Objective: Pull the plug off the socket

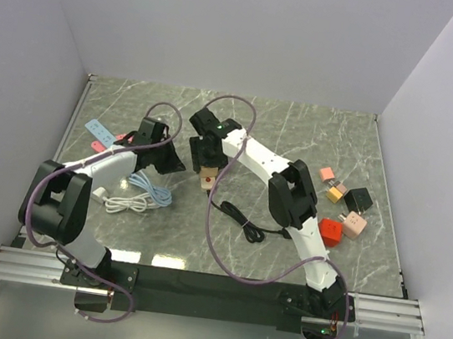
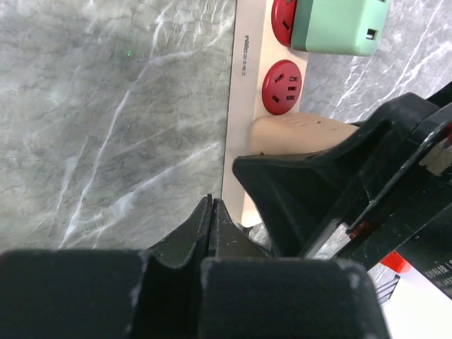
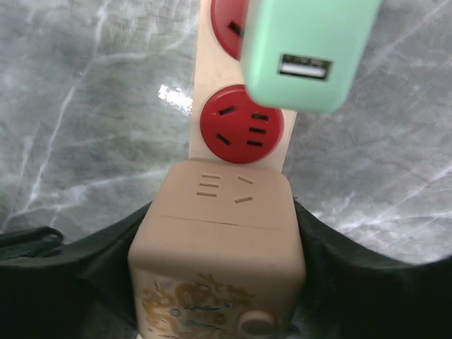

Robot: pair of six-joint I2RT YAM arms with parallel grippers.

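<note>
Tan cube plug (image 3: 219,240), smooth with rounded edges, sits on the cream power strip (image 3: 203,63) at its end, clamped by the right gripper (image 3: 222,282); we cannot see its pins. Left gripper (image 2: 210,212), beside the power strip, is pinched closed, fingers touching.

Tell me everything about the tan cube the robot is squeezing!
The tan cube-shaped plastic plug is smooth, with rounded edges. Its upper face has small slots and a thin seam. The near face carries a golden dragon-like drawing and a round button. It stands at the end of the cream power strip, right beside an empty red round socket, and looks still seated. The right end effector clamps it, black fingers pressing its left and right sides.
</note>
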